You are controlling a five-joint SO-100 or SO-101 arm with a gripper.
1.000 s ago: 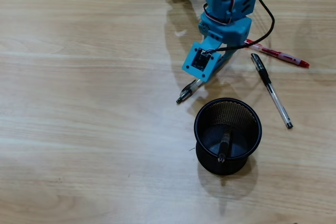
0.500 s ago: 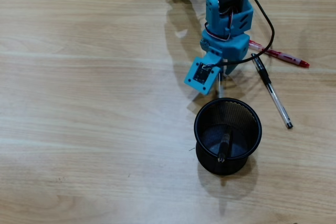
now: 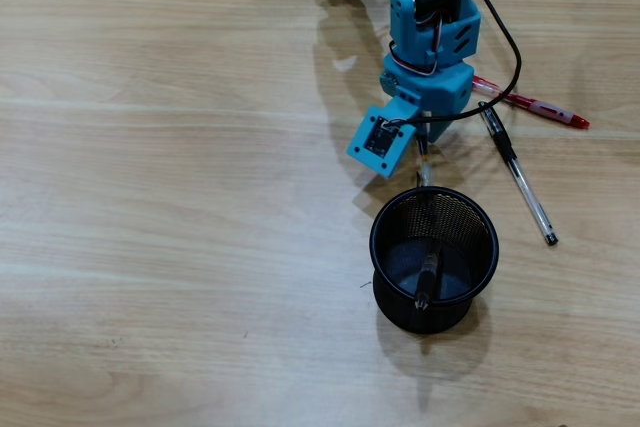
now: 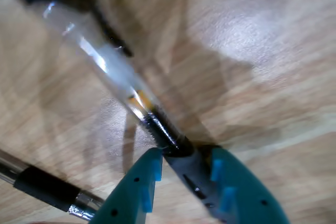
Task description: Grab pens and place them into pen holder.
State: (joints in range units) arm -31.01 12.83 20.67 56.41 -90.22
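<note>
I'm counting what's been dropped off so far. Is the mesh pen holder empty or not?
Not empty. In the overhead view the pen holder stands upright with one dark pen inside it.

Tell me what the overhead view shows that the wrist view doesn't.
Only the overhead view shows the holder with one pen already inside, a red pen on the table, and the arm. Only the wrist view shows the fingers shut on a clear pen. Both show the wood table and a black-gripped pen lying loose.
</note>
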